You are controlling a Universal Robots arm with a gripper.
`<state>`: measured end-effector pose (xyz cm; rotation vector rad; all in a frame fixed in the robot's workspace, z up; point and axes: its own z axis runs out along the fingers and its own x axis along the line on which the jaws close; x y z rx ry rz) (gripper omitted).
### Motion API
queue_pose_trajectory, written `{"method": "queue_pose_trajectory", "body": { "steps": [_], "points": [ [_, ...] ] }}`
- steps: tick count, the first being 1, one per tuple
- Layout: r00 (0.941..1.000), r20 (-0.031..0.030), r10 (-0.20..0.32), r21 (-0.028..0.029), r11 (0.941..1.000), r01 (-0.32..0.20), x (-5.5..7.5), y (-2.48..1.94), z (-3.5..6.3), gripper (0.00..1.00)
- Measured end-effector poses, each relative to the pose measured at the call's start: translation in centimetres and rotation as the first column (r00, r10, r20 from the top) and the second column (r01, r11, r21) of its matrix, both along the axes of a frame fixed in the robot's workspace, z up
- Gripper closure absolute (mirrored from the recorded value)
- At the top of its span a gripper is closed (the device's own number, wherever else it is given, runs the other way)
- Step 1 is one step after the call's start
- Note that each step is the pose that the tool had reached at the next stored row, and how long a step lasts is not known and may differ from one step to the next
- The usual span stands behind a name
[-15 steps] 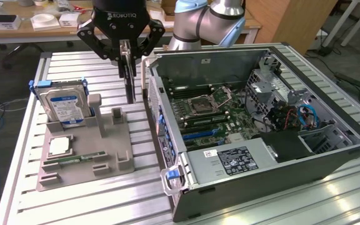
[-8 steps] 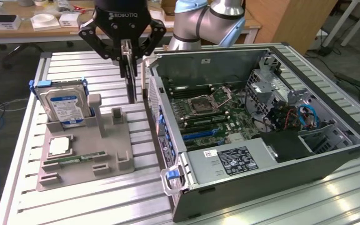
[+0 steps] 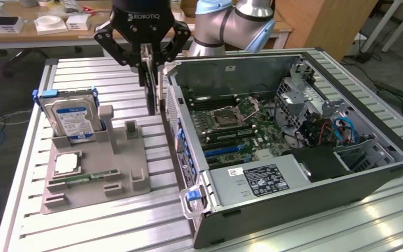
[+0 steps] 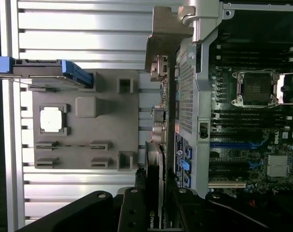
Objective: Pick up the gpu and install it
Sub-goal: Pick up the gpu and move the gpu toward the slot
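My gripper (image 3: 147, 56) is shut on the gpu (image 3: 150, 89), a thin dark card that hangs on edge below the fingers. It hovers over the gap between the grey holder (image 3: 96, 168) and the near wall of the open computer case (image 3: 187, 152). In the wrist view the gpu (image 4: 158, 121) runs away from my gripper (image 4: 157, 203), with its silver bracket (image 4: 168, 34) at the far end, right beside the case wall. The motherboard (image 3: 233, 123) with its blue slots (image 3: 222, 149) lies inside the case, to the exterior view's right of the card.
The grey holder carries a blue-labelled hard drive (image 3: 72, 115) standing upright, a CPU chip (image 3: 67, 164) and a RAM stick (image 3: 75, 179). A power supply (image 3: 261, 178) fills the case's near corner. The slatted metal table (image 3: 103, 226) ends at the exterior view's left; a bench stands behind.
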<state>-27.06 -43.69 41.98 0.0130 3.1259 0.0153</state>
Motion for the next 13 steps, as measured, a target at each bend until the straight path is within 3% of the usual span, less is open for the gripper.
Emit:
{"method": "queue_pose_trajectory", "body": {
  "steps": [13],
  "points": [
    [1.0000, -0.0001, -0.003, -0.0001, 1.0000, 0.003, 2.0, 0.00, 0.00, 0.73]
  ]
}}
